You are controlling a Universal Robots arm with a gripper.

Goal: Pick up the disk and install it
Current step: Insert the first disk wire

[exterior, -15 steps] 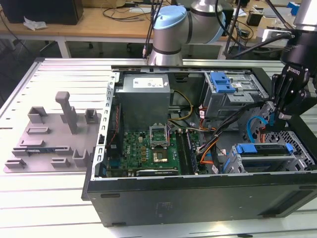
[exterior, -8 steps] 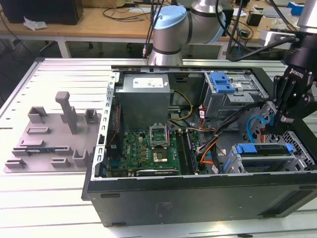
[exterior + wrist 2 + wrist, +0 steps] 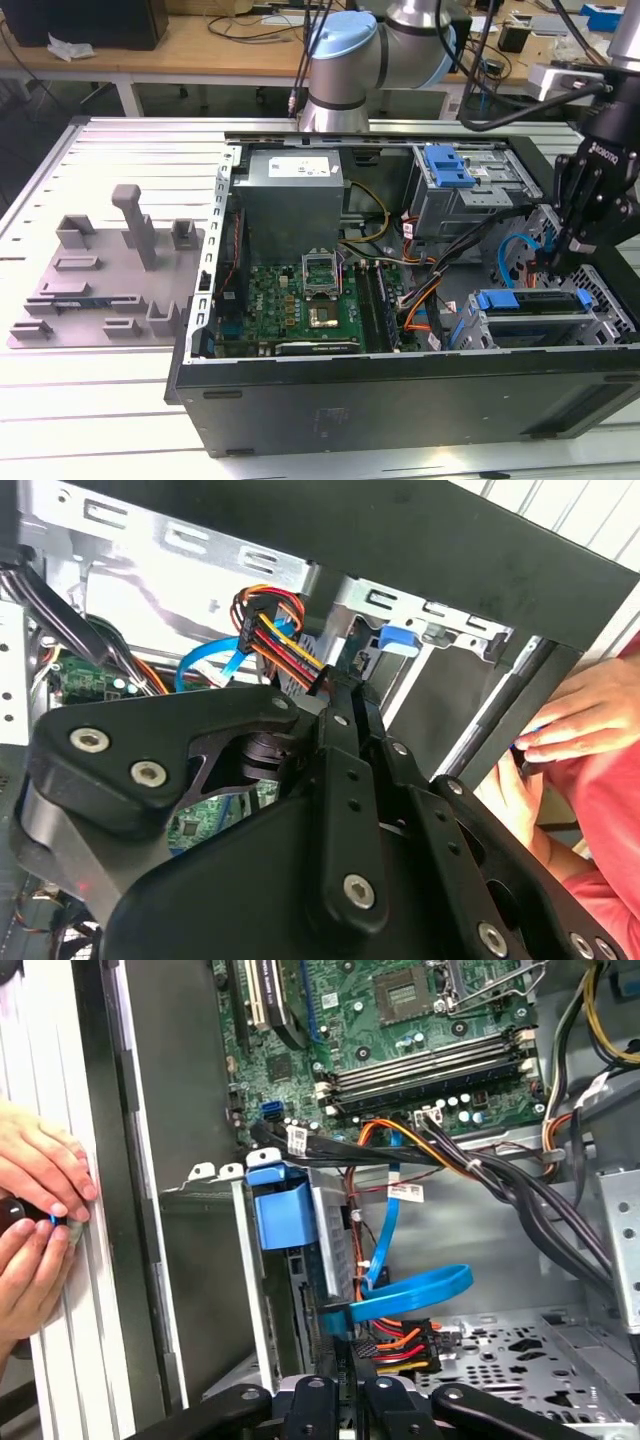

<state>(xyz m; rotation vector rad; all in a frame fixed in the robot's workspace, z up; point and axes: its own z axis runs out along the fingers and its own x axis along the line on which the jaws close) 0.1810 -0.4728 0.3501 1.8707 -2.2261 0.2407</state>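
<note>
One disk (image 3: 510,300) in the drive cage (image 3: 603,318), just beside the gripper (image 3: 550,262) (closed tight, nothing held).

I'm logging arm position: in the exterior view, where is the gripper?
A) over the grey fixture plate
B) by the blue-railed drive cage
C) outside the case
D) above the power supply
B: the gripper hangs close by the drive cage, at the exterior view's right.
</note>
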